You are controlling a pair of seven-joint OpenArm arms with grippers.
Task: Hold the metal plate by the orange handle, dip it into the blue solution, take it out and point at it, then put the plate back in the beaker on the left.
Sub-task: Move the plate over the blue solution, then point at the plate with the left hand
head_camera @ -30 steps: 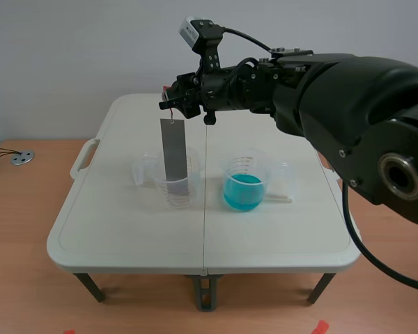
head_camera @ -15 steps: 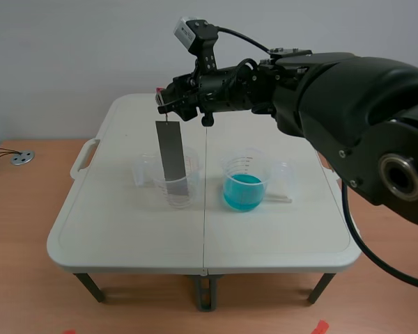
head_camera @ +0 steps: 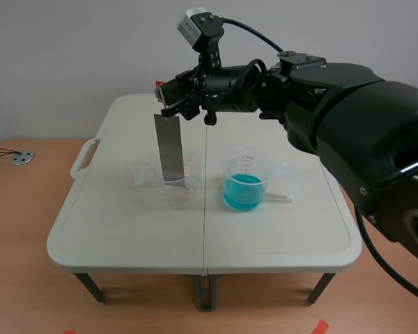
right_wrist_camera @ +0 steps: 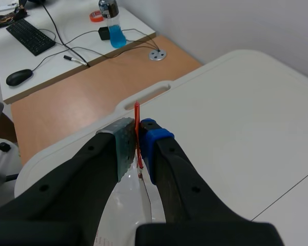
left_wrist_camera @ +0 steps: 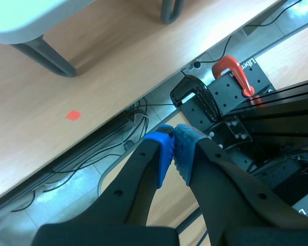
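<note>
My right gripper (head_camera: 168, 94) reaches in from the right, high above the table, shut on the thin orange handle (right_wrist_camera: 137, 128). The grey metal plate (head_camera: 170, 147) hangs straight down from it, its lower end inside the empty clear beaker on the left (head_camera: 175, 182). The beaker of blue solution (head_camera: 244, 184) stands to its right. In the right wrist view the clear beaker (right_wrist_camera: 124, 215) shows below the pads (right_wrist_camera: 122, 142). My left gripper (left_wrist_camera: 173, 148) is shut on nothing, off the table, facing the floor.
The white folding table (head_camera: 125, 229) has a carry handle (head_camera: 83, 156) on its left edge and a centre seam. A small white strip (head_camera: 279, 195) lies right of the blue beaker. In the left wrist view a red clamp (left_wrist_camera: 232, 73) sits on the black mount at the desk edge and cables lie on the floor.
My right gripper has risen a little and shifted slightly left, lifting the plate higher in the left beaker. The left arm shows no earlier view.
</note>
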